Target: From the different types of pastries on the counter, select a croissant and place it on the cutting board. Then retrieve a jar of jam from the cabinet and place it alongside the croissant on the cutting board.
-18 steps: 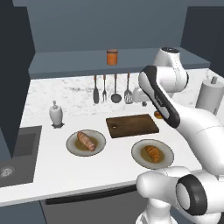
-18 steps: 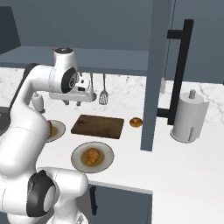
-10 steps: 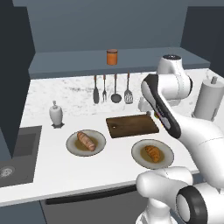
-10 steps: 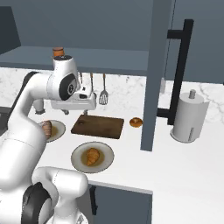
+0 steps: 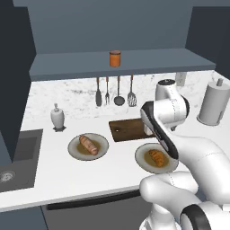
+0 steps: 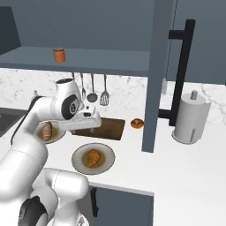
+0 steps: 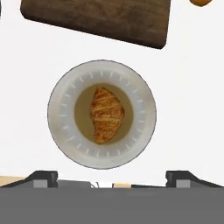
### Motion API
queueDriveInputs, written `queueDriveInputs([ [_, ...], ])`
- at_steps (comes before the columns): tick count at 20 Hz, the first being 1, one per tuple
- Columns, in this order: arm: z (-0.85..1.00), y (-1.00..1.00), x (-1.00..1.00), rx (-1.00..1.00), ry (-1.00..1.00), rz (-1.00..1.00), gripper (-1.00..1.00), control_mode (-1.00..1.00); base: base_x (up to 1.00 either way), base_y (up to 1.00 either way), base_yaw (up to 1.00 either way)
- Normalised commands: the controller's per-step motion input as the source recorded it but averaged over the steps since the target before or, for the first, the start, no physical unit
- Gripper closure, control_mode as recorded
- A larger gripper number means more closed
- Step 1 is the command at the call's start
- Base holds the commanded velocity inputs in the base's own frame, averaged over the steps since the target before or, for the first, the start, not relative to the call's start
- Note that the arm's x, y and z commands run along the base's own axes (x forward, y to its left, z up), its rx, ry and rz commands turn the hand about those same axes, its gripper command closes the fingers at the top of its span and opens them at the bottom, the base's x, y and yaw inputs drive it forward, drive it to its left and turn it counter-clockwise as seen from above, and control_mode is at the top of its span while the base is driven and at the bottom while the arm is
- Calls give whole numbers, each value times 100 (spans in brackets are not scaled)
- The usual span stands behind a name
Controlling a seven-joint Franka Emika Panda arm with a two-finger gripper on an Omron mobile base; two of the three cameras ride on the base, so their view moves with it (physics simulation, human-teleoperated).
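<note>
Croissant (image 7: 106,114) sits mid-frame on its plate (image 7: 144,131) below my gripper (image 7: 109,177), jaws apart; descending off-centre, I risk nudging it off the plate.

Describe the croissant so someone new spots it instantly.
On the white counter, in front of the dark cutting board, sit two round plates. The croissant is the stubby golden pastry on the plate nearest the robot; the other plate holds a longer reddish-brown roll.

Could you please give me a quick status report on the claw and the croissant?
Claw open, above the plate. Small golden croissant on round grey plate, ungrasped. Dark-brown wooden cutting board bare. Nothing in the way.
</note>
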Motion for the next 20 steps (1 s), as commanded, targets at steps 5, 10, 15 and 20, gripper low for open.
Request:
queueDriveInputs([
  [5,-77,3,12,0,7,-1,-100,-100,0,0,0],
  [10,-60,-2,11,7,15,-5,-100,-100,0,0,0],
  [15,-5,-5,6,0,1,-1,-100,-100,0,0,0],
  [20,-10,-14,27,1,3,-1,-100,-100,0,0,0],
])
